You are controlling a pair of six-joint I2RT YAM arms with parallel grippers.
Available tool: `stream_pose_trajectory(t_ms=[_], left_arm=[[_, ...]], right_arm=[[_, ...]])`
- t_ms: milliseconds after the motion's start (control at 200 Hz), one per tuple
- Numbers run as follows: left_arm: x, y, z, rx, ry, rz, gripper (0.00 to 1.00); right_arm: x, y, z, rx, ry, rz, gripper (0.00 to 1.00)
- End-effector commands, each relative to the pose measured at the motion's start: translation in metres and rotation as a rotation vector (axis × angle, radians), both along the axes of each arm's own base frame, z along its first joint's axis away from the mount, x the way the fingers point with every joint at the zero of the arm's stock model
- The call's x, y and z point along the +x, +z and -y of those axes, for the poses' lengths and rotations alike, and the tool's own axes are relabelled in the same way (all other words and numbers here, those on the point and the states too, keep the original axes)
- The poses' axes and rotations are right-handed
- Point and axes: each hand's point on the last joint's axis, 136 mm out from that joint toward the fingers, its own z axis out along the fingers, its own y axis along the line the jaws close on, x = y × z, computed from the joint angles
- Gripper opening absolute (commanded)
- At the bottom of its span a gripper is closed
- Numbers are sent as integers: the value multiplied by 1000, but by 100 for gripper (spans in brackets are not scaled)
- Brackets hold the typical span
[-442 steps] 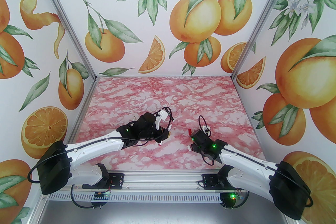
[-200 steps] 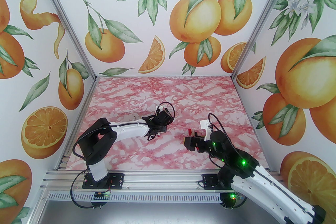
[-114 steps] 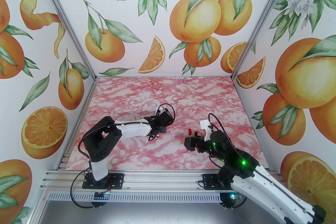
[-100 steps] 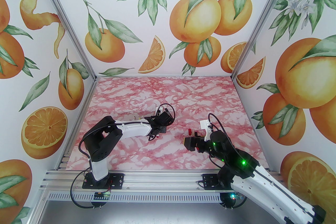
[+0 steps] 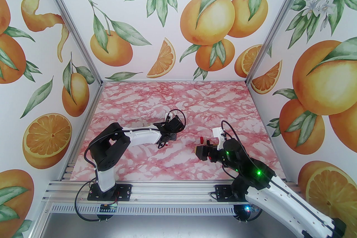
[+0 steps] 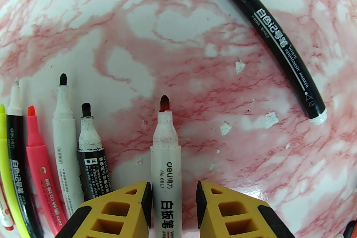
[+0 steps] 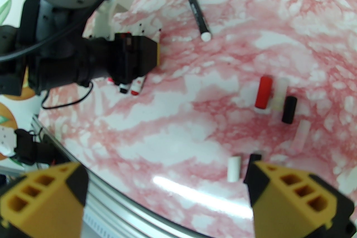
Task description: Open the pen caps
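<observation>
Overhead from behind; close wrist views share capped black marker (image 6: 272,27)

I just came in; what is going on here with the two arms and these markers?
The left pincer straddles an uncapped white marker with a red tip lying beside a row of other uncapped markers; its jaws sit loose around the barrel, not clamped. The right pincer hangs wide open and empty near the loose pen caps. One black marker farther off looks still capped.
</observation>
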Motion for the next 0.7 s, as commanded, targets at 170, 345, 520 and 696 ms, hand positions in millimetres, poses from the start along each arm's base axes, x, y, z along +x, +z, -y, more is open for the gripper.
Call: stream_pose_trajectory(t_ms=[170,345,520,696], left_arm=[[22,62,33,-131,-42,52,45],[39,63,49,-131,-50,40,52],[56,50,59,-115,-33,23,53],[68,35,63,-111,4,12,54]], right_arm=[[2,8,3,26,-32,18,100],[2,12,4,41,-45,27,100],[1,13,8,35,-54,28,100],[0,12,10,32,-58,27,100]])
